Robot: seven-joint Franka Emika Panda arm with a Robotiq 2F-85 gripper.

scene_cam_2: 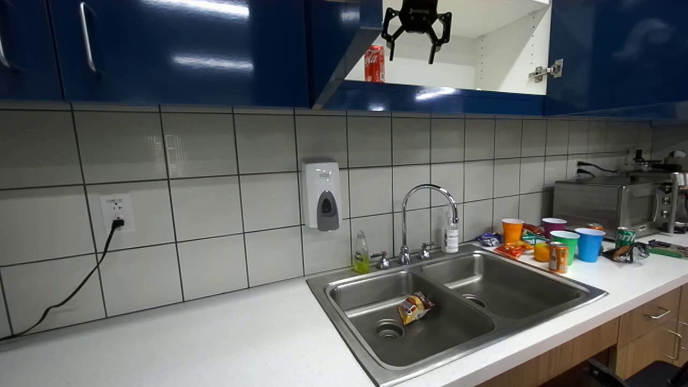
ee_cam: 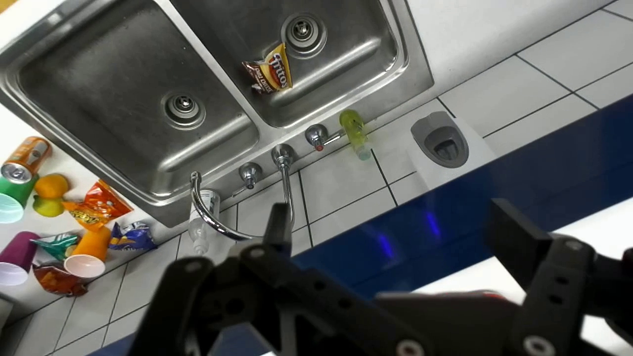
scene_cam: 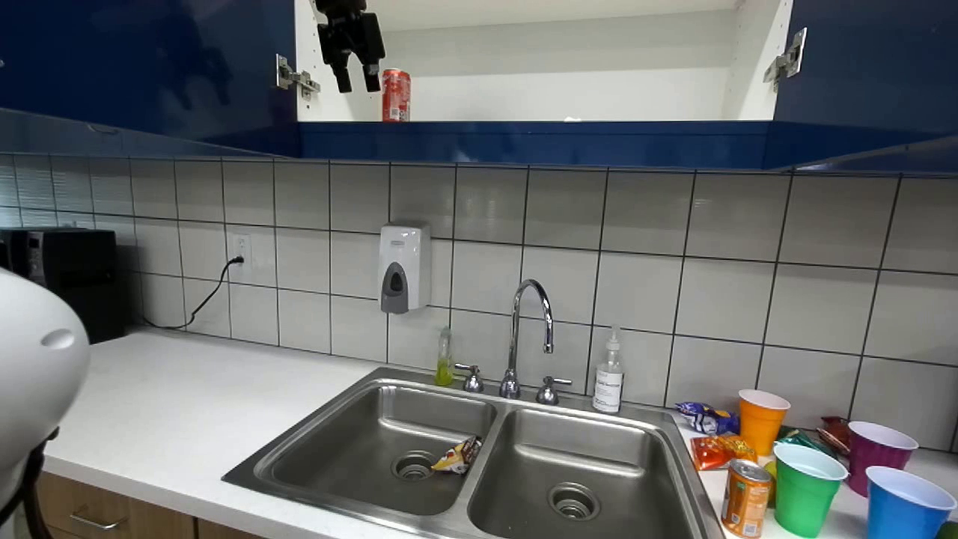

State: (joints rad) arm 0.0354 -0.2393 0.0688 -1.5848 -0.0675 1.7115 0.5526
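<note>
Gripper [ee_cam: 390, 210] spread wide, empty, red can [scene_cam: 396, 96] inside blue cabinet [scene_cam: 533, 144], Fritos bag [ee_cam: 274, 71] in sink basin [ee_cam: 356, 24]

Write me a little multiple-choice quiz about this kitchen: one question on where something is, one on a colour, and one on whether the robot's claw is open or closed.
1. Where is the chip bag?
A) On the countertop
B) Inside a cup
C) In a sink basin

2. What colour is the can in the cabinet?
A) Red
B) Green
C) Purple

3. What is the gripper doing?
A) Gripping the can
B) Standing open, holding nothing
C) Pressed fully shut

Right letters:
1: C, since it lies near the drain in both exterior views.
2: A, since its side shows red in both exterior views.
3: B, since the wrist view shows its fingers well apart with nothing gripped between them.
</note>
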